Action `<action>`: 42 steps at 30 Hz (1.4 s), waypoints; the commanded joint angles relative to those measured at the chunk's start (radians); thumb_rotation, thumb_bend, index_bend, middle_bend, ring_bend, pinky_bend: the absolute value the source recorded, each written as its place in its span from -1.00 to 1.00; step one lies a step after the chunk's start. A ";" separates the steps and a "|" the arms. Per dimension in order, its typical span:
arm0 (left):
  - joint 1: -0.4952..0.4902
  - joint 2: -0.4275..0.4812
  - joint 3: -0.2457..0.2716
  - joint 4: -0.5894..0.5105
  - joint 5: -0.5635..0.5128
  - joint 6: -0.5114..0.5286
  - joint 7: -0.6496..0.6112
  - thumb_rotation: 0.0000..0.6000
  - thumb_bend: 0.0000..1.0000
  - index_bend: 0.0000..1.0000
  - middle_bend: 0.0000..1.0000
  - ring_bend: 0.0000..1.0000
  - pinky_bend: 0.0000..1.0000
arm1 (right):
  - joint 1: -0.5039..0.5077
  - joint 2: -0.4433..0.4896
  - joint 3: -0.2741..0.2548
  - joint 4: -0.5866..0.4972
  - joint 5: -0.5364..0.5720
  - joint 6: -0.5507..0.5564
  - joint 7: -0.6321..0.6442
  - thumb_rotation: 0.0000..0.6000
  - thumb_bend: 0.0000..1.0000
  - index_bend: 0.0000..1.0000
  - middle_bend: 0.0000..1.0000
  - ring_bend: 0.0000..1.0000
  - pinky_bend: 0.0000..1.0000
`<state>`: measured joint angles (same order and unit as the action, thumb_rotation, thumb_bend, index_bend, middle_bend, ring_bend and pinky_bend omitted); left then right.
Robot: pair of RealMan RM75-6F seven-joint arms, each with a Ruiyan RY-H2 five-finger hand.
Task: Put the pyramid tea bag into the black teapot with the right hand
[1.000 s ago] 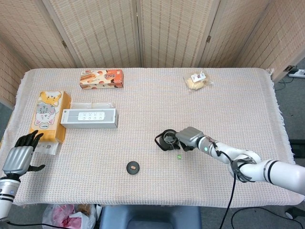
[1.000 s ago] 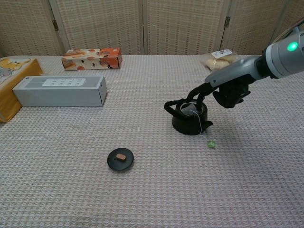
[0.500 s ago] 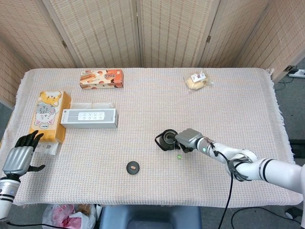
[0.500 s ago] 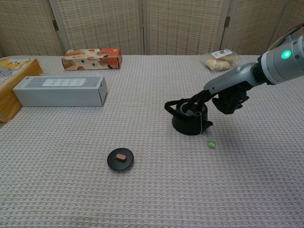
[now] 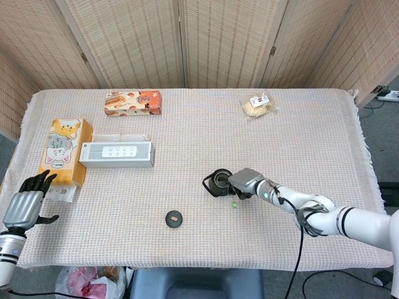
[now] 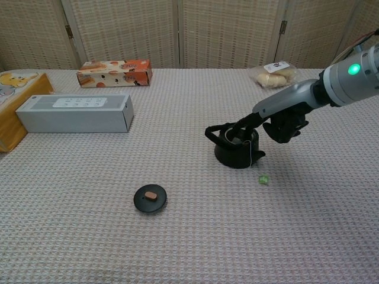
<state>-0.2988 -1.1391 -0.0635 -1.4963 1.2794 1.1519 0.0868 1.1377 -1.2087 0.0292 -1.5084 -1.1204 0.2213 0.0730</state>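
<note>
The black teapot (image 5: 218,183) (image 6: 237,149) stands open near the table's middle, and its lid (image 5: 174,218) (image 6: 150,198) lies apart at the front left. My right hand (image 5: 245,182) (image 6: 279,121) hovers just right of the pot. Its fingertips (image 6: 240,126) are pinched together and dip into the pot's mouth. The pyramid tea bag is down inside the pot at those fingertips, mostly hidden. Its string runs over the rim to a green tag (image 5: 233,204) (image 6: 263,178) lying on the cloth. My left hand (image 5: 25,202) rests at the table's left edge, fingers apart and holding nothing.
An orange snack box (image 5: 133,103) (image 6: 114,73) sits at the back left. A long grey box (image 5: 116,154) (image 6: 74,112) lies beside a yellow cat-print box (image 5: 64,149). Bagged bread (image 5: 257,106) (image 6: 273,74) is at the back right. A woven screen stands behind the table.
My right hand has sunk a little, and its fingertips have gone deeper into the pot. The white tea bag that showed at the pot's mouth is now lower inside, still partly visible. The left hand is unchanged.
</note>
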 commanded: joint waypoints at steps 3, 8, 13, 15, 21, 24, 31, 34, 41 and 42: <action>0.001 -0.002 0.001 -0.001 0.000 0.002 0.006 1.00 -0.72 -1.00 -1.00 -1.00 -0.79 | -0.029 0.068 0.006 -0.073 -0.014 0.055 0.005 1.00 0.93 -0.87 -0.79 0.60 0.78; -0.001 -0.007 0.002 -0.002 -0.001 0.000 0.019 1.00 -0.72 -1.00 -1.00 -1.00 -0.79 | -0.042 0.116 -0.001 -0.118 -0.013 0.087 -0.005 1.00 0.60 -1.00 -0.98 0.54 0.78; 0.000 -0.008 0.000 -0.002 -0.002 0.006 0.024 1.00 -0.72 -1.00 -1.00 -1.00 -0.79 | -0.088 0.180 0.004 -0.198 -0.039 0.177 -0.013 1.00 0.51 -1.00 -1.00 0.43 0.74; 0.000 -0.009 0.001 -0.002 -0.002 0.005 0.027 1.00 -0.72 -1.00 -1.00 -1.00 -0.79 | -0.139 0.217 0.006 -0.249 -0.076 0.272 -0.025 1.00 0.45 -1.00 -1.00 0.32 0.70; -0.001 -0.013 0.005 -0.007 0.003 0.005 0.036 1.00 -0.72 -1.00 -1.00 -1.00 -0.79 | -0.372 0.211 -0.029 -0.303 -0.151 0.728 -0.233 1.00 0.26 -1.00 -1.00 -0.01 0.39; -0.003 -0.013 0.006 -0.007 0.004 0.002 0.036 1.00 -0.72 -1.00 -1.00 -1.00 -0.79 | -0.475 0.155 -0.056 -0.287 -0.141 0.903 -0.401 1.00 0.24 -1.00 -1.00 -0.14 0.08; 0.001 -0.005 0.002 -0.007 0.007 0.007 0.011 1.00 -0.72 -1.00 -1.00 -1.00 -0.79 | -0.683 -0.011 -0.078 -0.175 -0.143 1.238 -0.615 1.00 -0.06 -1.00 -1.00 -0.66 -0.66; 0.004 -0.001 -0.003 -0.004 -0.001 0.011 0.002 1.00 -0.72 -1.00 -1.00 -1.00 -0.79 | -0.750 -0.020 -0.092 -0.137 -0.163 1.285 -0.532 1.00 -0.11 -1.00 -1.00 -0.83 -0.94; 0.002 -0.005 -0.001 0.002 0.029 0.021 -0.021 1.00 -0.72 -1.00 -1.00 -1.00 -0.79 | -0.855 -0.066 -0.070 -0.019 -0.229 1.420 -0.467 1.00 -0.19 -1.00 -1.00 -1.00 -1.00; 0.002 -0.006 0.001 0.003 0.036 0.023 -0.026 1.00 -0.72 -1.00 -1.00 -1.00 -0.79 | -0.865 -0.074 -0.065 -0.006 -0.230 1.426 -0.452 1.00 -0.20 -1.00 -1.00 -1.00 -1.00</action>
<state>-0.2962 -1.1438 -0.0645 -1.4943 1.3094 1.1718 0.0660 0.3359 -1.2378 -0.0439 -1.5819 -1.3140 1.5820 -0.4251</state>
